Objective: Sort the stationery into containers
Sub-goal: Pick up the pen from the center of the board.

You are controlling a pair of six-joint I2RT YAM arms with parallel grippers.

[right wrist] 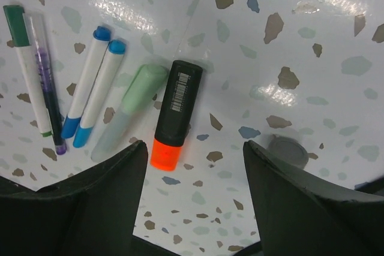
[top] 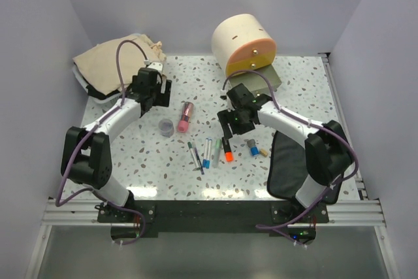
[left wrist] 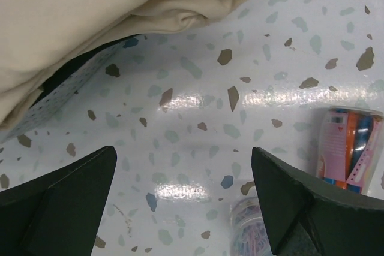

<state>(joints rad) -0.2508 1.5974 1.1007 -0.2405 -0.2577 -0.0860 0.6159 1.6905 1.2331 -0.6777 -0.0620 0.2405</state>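
The cream cylindrical box with its orange drawer front lies at the back. The flat black pouch lies at the right. My right gripper is open and empty, hovering over the black-and-orange highlighter; in the right wrist view the highlighter lies just ahead of the jaws, beside a green-capped pen and two blue-capped pens. My left gripper is open and empty, near the pink tube and the small round pot.
A cream fabric bag over a dark item lies at the back left, and shows in the left wrist view. The box's olive bottom drawer stands open. Small blue and yellow pieces lie by the pouch. White walls enclose the table.
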